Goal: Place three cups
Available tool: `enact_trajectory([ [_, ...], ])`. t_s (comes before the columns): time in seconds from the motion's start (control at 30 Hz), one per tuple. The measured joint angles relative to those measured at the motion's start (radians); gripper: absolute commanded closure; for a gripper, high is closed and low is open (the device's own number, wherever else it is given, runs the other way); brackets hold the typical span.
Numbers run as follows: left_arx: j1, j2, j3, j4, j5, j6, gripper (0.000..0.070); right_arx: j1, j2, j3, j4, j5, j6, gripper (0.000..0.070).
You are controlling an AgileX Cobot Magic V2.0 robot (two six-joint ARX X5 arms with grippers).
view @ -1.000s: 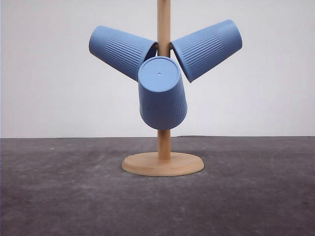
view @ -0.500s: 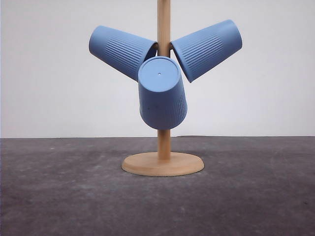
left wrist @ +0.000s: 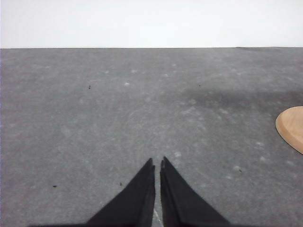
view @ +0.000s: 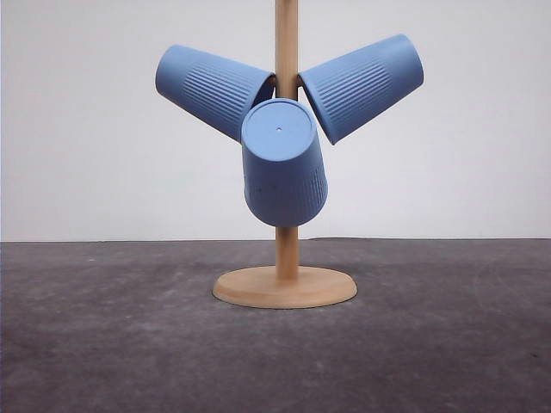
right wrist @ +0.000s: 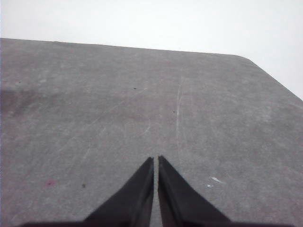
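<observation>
On the dark grey worktop (view: 103, 344), centre of the front view, stands a wooden stand (view: 286, 258) with a round flat base and upright pole. All three light-blue ribbed cups hang on it, off the worktop. Left cup (view: 211, 89) tilts up and out to the left, mouth toward the pole. Right cup (view: 363, 84) mirrors it, tilting up to the right, mouth toward the pole. Middle cup (view: 282, 163) hangs lower, in front of the pole, flat round base facing the camera, mouth down and away. The middle cup overlaps the lower edges of the other two in this view; contact cannot be told. Left wrist view: left claw (left wrist: 157, 164) has its black fingers pressed almost together, a thin slit between the tips, holding nothing, over bare worktop; the edge of the stand's base (left wrist: 292, 126) shows off to the side, well apart from it. Right wrist view: right claw (right wrist: 155, 161) likewise closed, empty, over bare worktop near a rounded corner.
</observation>
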Motion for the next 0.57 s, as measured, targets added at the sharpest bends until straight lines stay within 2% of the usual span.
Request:
enact_trajectory([
  [0.57,0.000,0.000,0.000,0.000,0.000,0.000,0.0700,0.000,0.000,0.000,0.000,0.000,0.000,0.0687],
])
